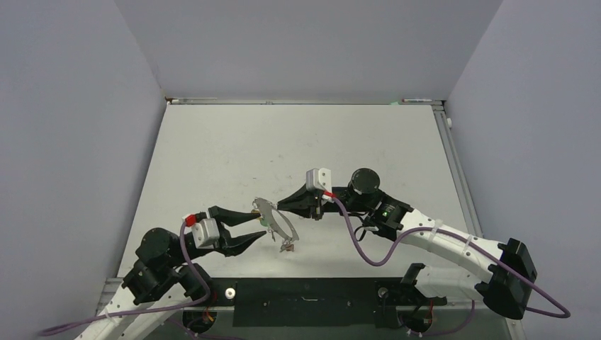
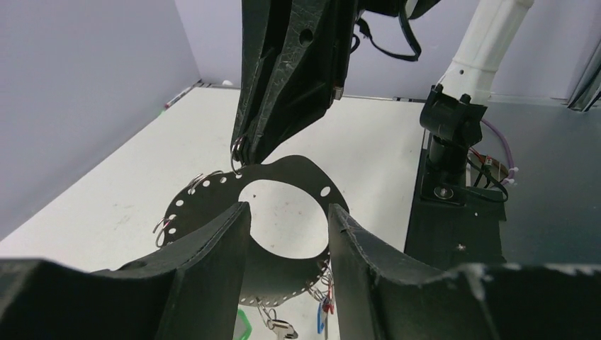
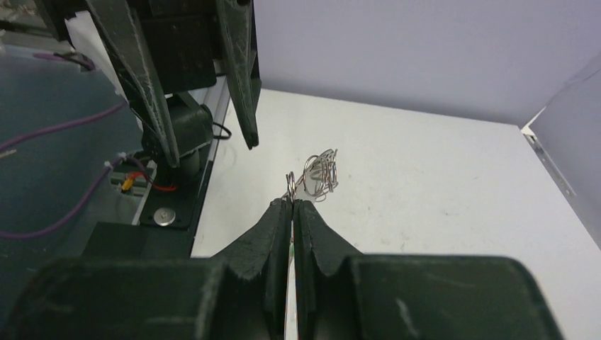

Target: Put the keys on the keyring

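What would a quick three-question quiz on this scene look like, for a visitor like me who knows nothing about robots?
1. True or false: the left tool is open.
2. Multiple choice: the right tool is shut on A) the rim of the keyring, B) a spoon, C) nothing at all.
3. Short answer: in the left wrist view, name one head colour among the keys hanging from the keyring.

Key: 1 true; 2 A; 3 green, blue or red.
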Tool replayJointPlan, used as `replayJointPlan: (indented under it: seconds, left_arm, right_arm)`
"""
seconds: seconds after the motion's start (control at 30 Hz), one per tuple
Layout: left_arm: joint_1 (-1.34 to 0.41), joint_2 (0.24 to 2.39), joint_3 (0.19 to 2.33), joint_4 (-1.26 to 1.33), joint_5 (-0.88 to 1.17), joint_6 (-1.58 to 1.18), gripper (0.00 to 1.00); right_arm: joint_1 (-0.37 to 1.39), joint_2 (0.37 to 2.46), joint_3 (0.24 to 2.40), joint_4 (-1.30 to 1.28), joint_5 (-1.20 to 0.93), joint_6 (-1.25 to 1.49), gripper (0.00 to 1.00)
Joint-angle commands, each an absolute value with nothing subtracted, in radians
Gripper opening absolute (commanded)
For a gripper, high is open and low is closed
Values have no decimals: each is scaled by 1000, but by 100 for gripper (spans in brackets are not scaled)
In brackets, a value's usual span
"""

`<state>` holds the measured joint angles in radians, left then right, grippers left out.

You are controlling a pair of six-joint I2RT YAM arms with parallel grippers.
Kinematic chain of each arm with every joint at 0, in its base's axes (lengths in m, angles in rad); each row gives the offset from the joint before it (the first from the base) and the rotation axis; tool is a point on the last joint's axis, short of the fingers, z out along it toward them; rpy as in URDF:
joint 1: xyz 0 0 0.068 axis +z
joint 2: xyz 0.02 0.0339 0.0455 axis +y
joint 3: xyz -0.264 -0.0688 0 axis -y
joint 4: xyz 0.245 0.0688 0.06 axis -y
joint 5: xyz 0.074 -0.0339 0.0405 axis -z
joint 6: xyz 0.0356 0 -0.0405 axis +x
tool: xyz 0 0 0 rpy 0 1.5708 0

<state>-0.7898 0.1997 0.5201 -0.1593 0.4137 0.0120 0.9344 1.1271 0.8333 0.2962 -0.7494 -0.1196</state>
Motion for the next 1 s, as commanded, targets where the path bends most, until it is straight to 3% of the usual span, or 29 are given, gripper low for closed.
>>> replayJointPlan:
  seconds: [0.0,0.47,0.97]
  left_arm:
    - [-769,191,511,-18,474,6,39]
    - [-571,205,431,286,664,-226,23]
    - [-524,207,403,403,716,-302,21]
  right_arm:
    - [919,1092,812,598,-804,-11,5]
    - [904,1196,723,1213,-913,373,5]
    - [933,1447,755,1637,-930,649,5]
